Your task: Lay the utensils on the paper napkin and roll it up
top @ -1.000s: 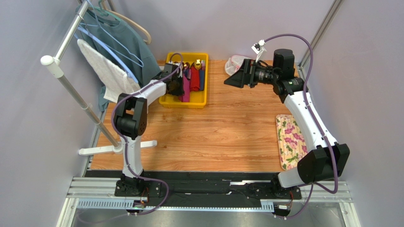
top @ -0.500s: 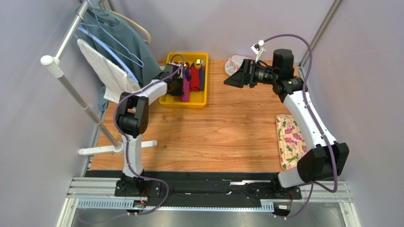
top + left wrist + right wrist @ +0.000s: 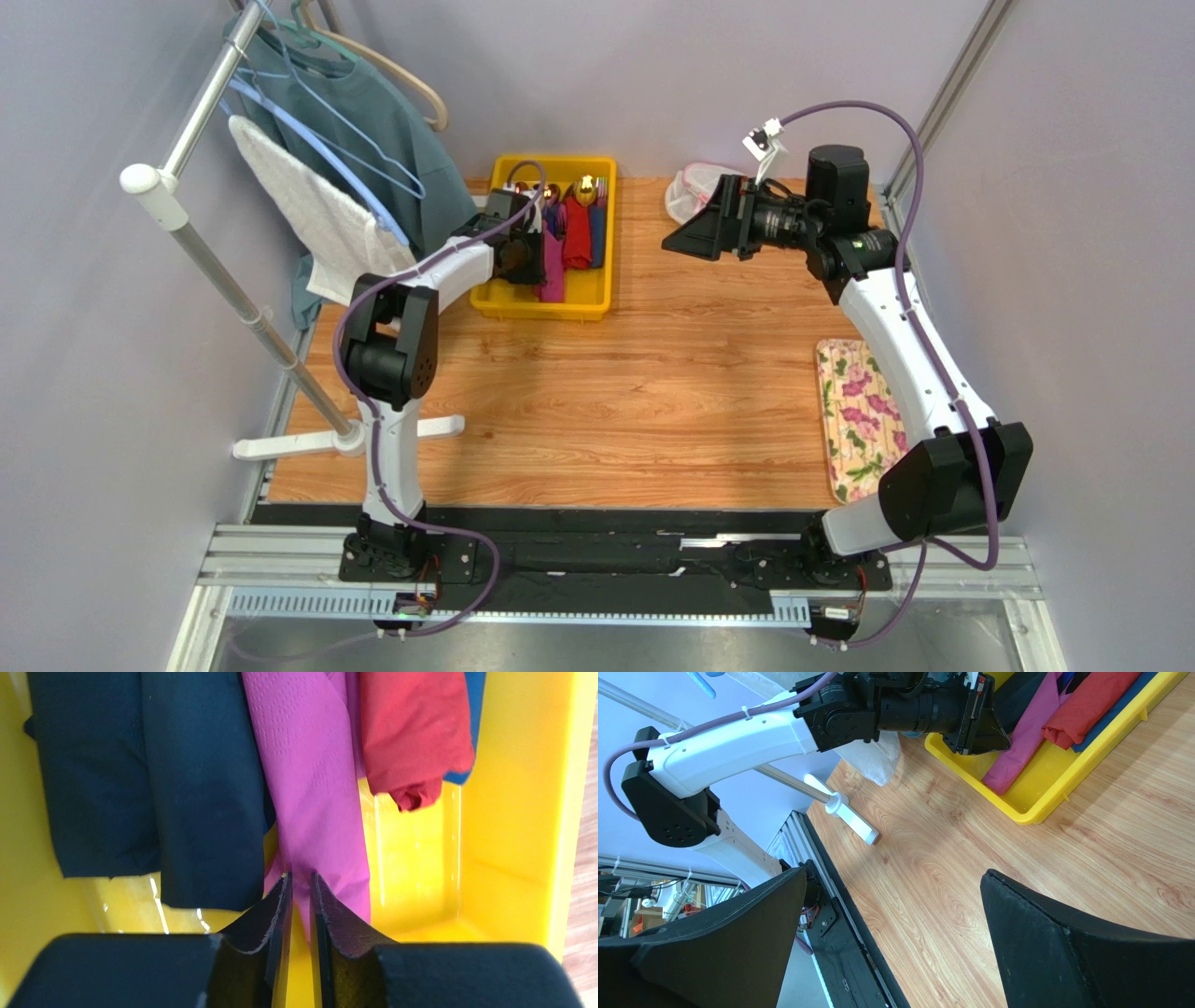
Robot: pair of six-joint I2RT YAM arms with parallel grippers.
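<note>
The paper napkin [image 3: 309, 777] is a long magenta fold lying in the yellow bin [image 3: 519, 812] between dark and red wrapped pieces. My left gripper [image 3: 300, 878] reaches into that bin [image 3: 589, 301], its jaws a narrow slit apart with the napkin's near end loose beneath the tips. My right gripper [image 3: 892, 875] hangs wide open above the bare wood near the table's back, holding nothing and facing the left arm. From there the napkin [image 3: 1025, 749] shows under the left gripper's head. The utensils' heads show at the back of the bin.
Dark navy sleeves [image 3: 140, 777] and a red one [image 3: 414, 728] flank the napkin in the bin. A white mesh pouch [image 3: 690, 189] lies behind the right gripper. A floral cloth [image 3: 859, 417] lies at the right edge. A clothes rack [image 3: 211, 224] with garments stands left.
The left gripper's head has shifted very slightly inside the bin. The right arm has not moved.
</note>
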